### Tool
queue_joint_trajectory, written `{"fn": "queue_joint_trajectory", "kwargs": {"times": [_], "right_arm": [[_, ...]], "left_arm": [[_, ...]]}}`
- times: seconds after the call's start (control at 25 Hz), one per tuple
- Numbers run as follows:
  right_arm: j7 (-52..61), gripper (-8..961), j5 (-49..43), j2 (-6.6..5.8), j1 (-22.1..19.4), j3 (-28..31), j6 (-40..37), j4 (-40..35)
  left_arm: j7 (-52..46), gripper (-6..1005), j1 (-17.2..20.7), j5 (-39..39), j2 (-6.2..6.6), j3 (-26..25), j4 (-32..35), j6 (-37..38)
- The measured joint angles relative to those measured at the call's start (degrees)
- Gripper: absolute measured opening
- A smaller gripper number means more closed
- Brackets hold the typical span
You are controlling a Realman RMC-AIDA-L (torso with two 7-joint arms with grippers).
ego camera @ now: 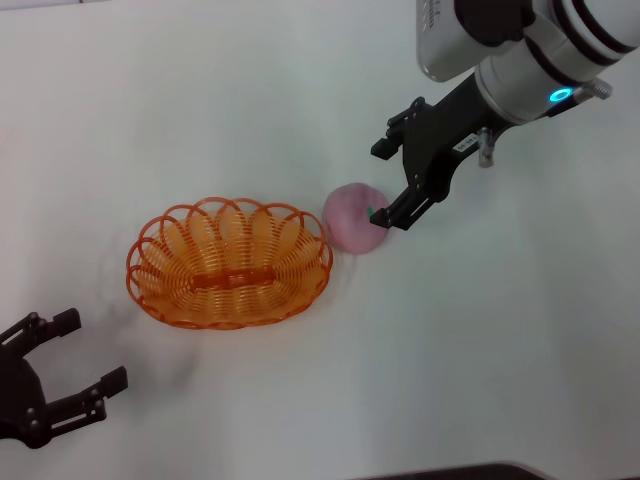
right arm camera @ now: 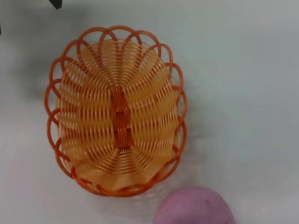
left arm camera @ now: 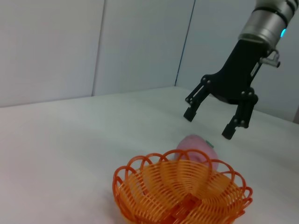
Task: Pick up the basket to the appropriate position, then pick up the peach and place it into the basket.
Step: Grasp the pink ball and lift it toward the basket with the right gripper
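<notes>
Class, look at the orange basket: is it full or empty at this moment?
Empty. The basket shows only its bare wire bottom, and the peach lies outside on the table, beside its rim.

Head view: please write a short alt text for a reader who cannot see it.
The open right gripper hovers over a pink peach lying on the white table beside an empty orange basket. The open left gripper waits at the near left.

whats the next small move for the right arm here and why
Probably lower the right gripper a little so its open fingers straddle the peach, then close. It hangs just above the peach, which lies on the table beside the basket; the basket holds nothing. The left gripper sits open, off to the near left.
</notes>
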Motion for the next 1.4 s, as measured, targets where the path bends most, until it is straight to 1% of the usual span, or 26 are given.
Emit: {"fn": "queue_joint_trajectory", "kwargs": {"times": [0.16,0.44,0.76,1.12,1.4], "right_arm": [[0.15,950,1.62,-0.28,0.75,-1.4,2.66,3.36],[0.41,928,2.03,-0.54,2.85,-3.84,7.51,10.21],[0.56,903,3.47,-0.59,3.2,-5.45,8.24,11.43],[0.95,875,3.55,-0.61,3.36,-5.92,8.19,12.1],[0.96,555,4.12,-0.67,2.89,-5.79,8.01,11.67]], "left_arm": [[-0.05,914,-0.02,0.0,0.02,0.0,0.29,0.2],[-0.08,914,-0.02,-0.01,0.05,0.03,0.31,-0.12],[-0.08,913,0.05,-0.01,0.05,0.0,0.31,-0.2],[-0.07,913,0.07,-0.01,0.05,0.0,0.31,-0.28],[-0.07,903,0.16,-0.01,0.05,0.0,0.31,-0.28]]}}
